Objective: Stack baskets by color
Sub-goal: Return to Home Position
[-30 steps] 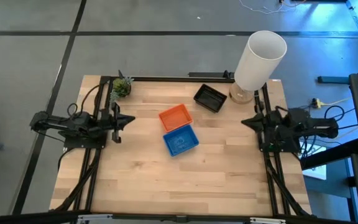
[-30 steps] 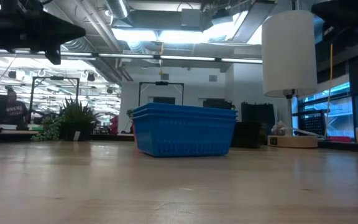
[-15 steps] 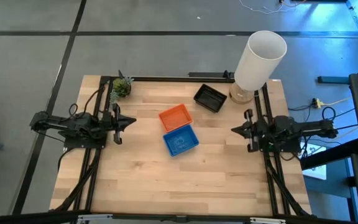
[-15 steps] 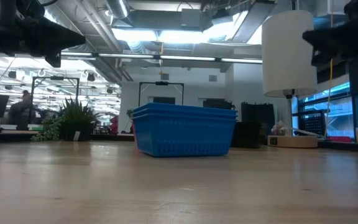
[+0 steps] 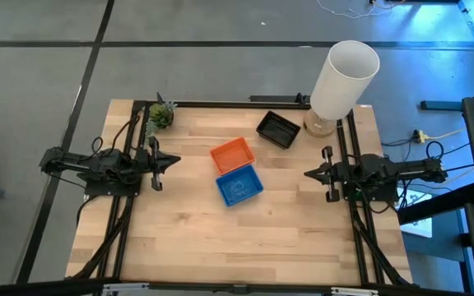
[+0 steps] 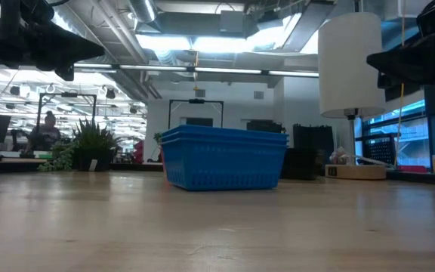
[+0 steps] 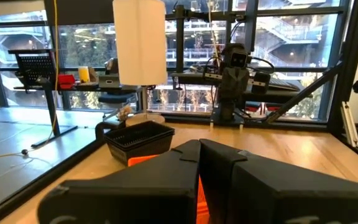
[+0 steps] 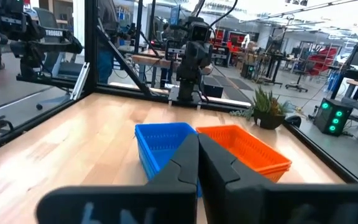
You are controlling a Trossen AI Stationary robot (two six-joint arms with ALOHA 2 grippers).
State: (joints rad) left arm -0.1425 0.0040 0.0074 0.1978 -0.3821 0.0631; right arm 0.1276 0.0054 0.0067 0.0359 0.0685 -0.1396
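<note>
The blue baskets (image 5: pixel 239 186) are seen nested as one stack near the middle of the bench (image 5: pixel 220 247), two rims being made out in the low view. The orange baskets (image 5: pixel 233 154) are stacked just beyond them on the far side, slightly to the left; whether the two stacks touch cannot be told. From the level of the bench the orange stack is hidden behind the blue one. The black basket (image 5: pixel 278 130) is set apart, farther back and to the right, just beside the wooden foot of the tall white cylinder (image 5: pixel 344 78), which is placed at the far right corner. A small plant (image 5: pixel 161 115) is found at the far left corner. The left claw (image 5: pixel 177 162) is held at the left edge of the bench, pointed towards the middle, its fingers (image 7: pixel 166 180) pressed together with nothing between them. The right claw (image 5: pixel 306 173) is held at the right edge, pointed back at the baskets, its fingers (image 8: pixel 229 174) likewise closed on nothing. Only bare wood is seen between each claw and the stacks, and both claws are kept well apart from them. The cylinder and the black basket are placed on the far side of the right claw. A person (image 6: pixel 49 128) is seen in the room beyond the bench, far to the left.
</note>
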